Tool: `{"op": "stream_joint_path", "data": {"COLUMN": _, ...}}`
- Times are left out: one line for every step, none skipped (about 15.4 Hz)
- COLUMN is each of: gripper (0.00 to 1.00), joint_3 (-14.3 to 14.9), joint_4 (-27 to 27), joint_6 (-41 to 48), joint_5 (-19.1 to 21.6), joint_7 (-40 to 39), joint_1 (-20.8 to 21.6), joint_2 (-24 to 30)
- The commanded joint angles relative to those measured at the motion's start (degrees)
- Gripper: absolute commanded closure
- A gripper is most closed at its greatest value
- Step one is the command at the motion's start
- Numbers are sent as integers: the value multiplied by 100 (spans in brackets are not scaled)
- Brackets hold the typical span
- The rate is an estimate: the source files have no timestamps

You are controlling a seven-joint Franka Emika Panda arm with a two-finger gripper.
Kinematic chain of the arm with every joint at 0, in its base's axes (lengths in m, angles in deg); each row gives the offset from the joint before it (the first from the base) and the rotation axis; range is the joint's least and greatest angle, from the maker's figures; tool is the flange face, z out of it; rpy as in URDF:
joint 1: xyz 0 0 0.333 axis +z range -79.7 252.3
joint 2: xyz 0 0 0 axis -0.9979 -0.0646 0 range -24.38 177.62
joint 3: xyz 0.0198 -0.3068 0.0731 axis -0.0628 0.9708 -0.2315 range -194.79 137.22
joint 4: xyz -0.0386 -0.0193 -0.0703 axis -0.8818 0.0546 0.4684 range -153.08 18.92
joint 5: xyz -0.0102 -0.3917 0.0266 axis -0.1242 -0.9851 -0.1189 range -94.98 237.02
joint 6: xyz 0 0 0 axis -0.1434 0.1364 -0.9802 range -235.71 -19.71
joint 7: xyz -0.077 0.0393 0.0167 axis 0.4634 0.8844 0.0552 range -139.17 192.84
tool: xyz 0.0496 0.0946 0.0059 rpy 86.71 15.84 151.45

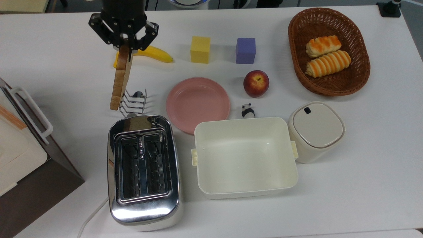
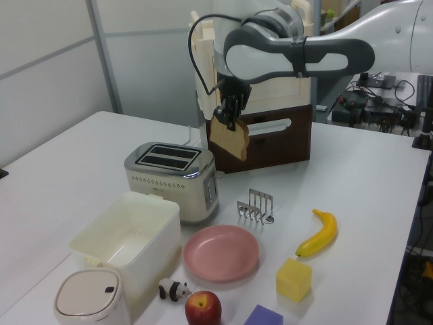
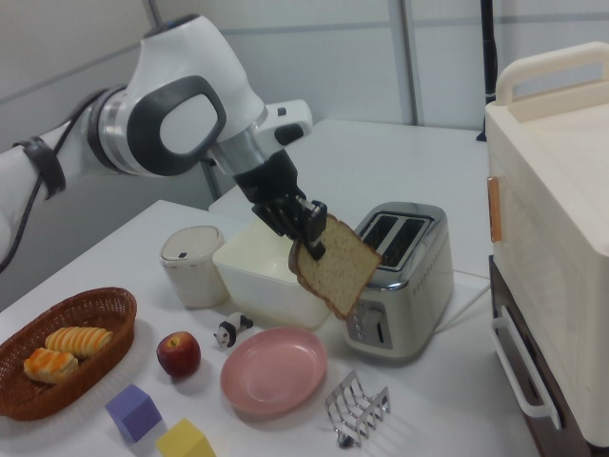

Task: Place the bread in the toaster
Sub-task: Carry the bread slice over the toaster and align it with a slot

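Top view: no legible writing shows on anything. The end effector [image 1: 125, 46] pinches the top edge of the bread [image 1: 119, 79], which hangs edge-on above the wire rack [image 1: 134, 103]. The toaster's two slots hold no bread. Beside the toaster, the cream tub [image 1: 244, 157] holds nothing; the lidded canister [image 1: 315, 130] stands past the tub. The wicker basket [image 1: 294, 36] holds two orange-striped rolls [image 1: 325, 54].

Left view: the end effector [image 2: 229, 115], closed on the bread [image 2: 229, 137], holds it in the air, above and to the right of the toaster [image 2: 172, 177].

Right view: the bread [image 3: 335, 265] hangs tilted from the end effector [image 3: 306, 228], in front of the toaster [image 3: 400, 276], above the wire rack.
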Motion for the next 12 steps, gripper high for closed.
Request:
{"op": "stream_joint_path", "data": {"gripper": 94, "joint_3": -14, "joint_4": -20, "joint_6": 44, "joint_5": 92, "joint_7": 95, "joint_1": 16, "joint_2": 142}}
{"op": "stream_joint_path", "data": {"gripper": 94, "joint_3": -49, "joint_4": -20, "joint_6": 27, "joint_5": 83, "joint_7": 86, "joint_1": 25, "joint_2": 125}}
{"op": "stream_joint_path", "data": {"gripper": 95, "joint_3": -84, "joint_4": 41, "joint_6": -34, "joint_5": 83, "joint_7": 86, "joint_1": 25, "joint_2": 81}}
{"op": "stream_joint_path", "data": {"gripper": 95, "joint_3": -111, "joint_4": 189, "joint_6": -148, "joint_5": 83, "joint_7": 95, "joint_1": 25, "joint_2": 2}}
{"op": "stream_joint_path", "data": {"gripper": 95, "joint_3": -120, "joint_4": 304, "joint_6": -236, "joint_5": 83, "joint_7": 86, "joint_1": 25, "joint_2": -129}}
{"op": "stream_joint_path", "data": {"gripper": 95, "joint_3": -120, "joint_4": 418, "joint_6": -368, "joint_5": 83, "joint_7": 95, "joint_1": 25, "joint_2": -226}}
{"op": "stream_joint_path", "data": {"gripper": 95, "joint_3": -137, "joint_4": 471, "joint_6": -517, "joint_5": 83, "joint_7": 95, "joint_1": 25, "joint_2": -305}}
{"op": "stream_joint_path", "data": {"gripper": 95, "joint_3": -189, "joint_4": 481, "joint_6": -623, "joint_5": 74, "joint_7": 86, "joint_1": 25, "joint_2": -324}}
{"op": "stream_joint_path", "data": {"gripper": 95, "joint_3": -242, "joint_4": 481, "joint_6": -702, "joint_5": 74, "joint_7": 77, "joint_1": 16, "joint_2": -333}}
{"op": "stream_joint_path", "data": {"gripper": 95, "joint_3": -251, "joint_4": 481, "joint_6": -799, "joint_5": 74, "joint_7": 77, "joint_1": 25, "joint_2": -341}}
{"op": "stream_joint_path", "data": {"gripper": 95, "joint_3": -278, "joint_4": 472, "joint_6": -887, "joint_5": 74, "joint_7": 77, "joint_1": 34, "joint_2": -341}}
{"op": "stream_joint_path", "data": {"gripper": 95, "joint_3": -313, "joint_4": 481, "joint_6": -957, "joint_5": 65, "joint_7": 60, "joint_1": 42, "joint_2": -359}}
